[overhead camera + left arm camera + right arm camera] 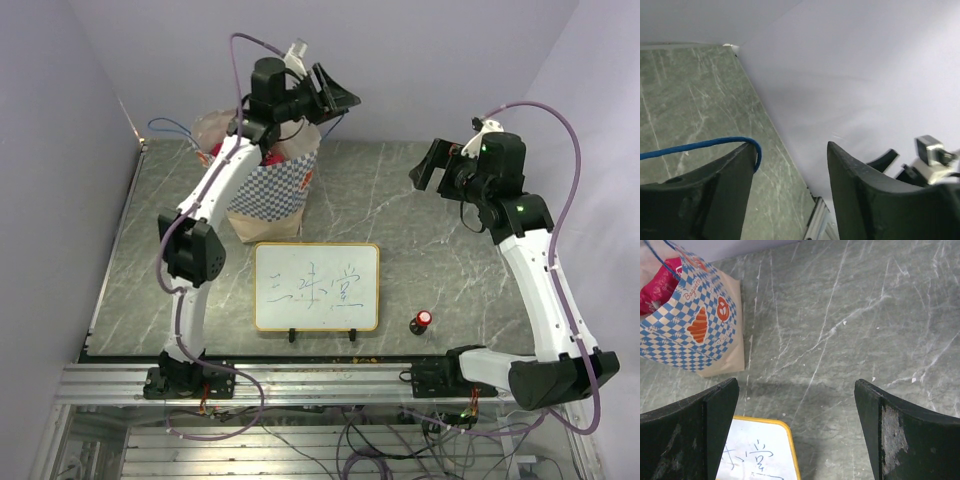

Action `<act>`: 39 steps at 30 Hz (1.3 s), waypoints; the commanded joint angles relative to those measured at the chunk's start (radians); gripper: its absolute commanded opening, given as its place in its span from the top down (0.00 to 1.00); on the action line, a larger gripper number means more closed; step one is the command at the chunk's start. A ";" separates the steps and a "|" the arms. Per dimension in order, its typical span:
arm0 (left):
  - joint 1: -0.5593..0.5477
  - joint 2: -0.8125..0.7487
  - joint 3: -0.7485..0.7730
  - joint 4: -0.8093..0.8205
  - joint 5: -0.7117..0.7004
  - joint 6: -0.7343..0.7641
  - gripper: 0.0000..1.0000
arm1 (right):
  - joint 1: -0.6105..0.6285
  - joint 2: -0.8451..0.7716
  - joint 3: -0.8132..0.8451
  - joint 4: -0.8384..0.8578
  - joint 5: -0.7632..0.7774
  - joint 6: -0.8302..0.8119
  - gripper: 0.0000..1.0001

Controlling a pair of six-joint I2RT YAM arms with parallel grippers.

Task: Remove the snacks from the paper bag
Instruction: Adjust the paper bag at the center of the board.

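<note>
Past the whiteboard point(316, 286), the right gripper point(795, 390) hangs wide open and empty, well apart from the paper bag point(268, 195) standing just left of the middle of the table point(420, 230). A red snack point(659, 287) shows in its mouth: probably light, crinkly and slippery, best pinched by an edge seam. Above it the left gripper point(338, 95) is opening, the bag's blue handle still over one finger.
</note>
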 commanded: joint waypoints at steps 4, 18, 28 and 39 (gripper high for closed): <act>0.130 -0.278 -0.105 -0.110 0.077 0.113 0.11 | 0.011 0.051 0.026 0.023 -0.057 0.064 0.00; 0.559 -0.576 -0.226 -0.678 0.010 0.393 0.06 | 0.014 0.148 0.041 0.047 -0.263 0.145 0.00; 0.741 -0.629 -0.505 -0.634 -0.058 0.130 0.18 | 0.016 0.137 0.030 0.035 -0.254 0.129 0.00; 0.745 -0.555 -0.594 -0.262 -0.078 -0.040 0.14 | 0.022 0.171 0.011 0.055 -0.234 0.087 0.00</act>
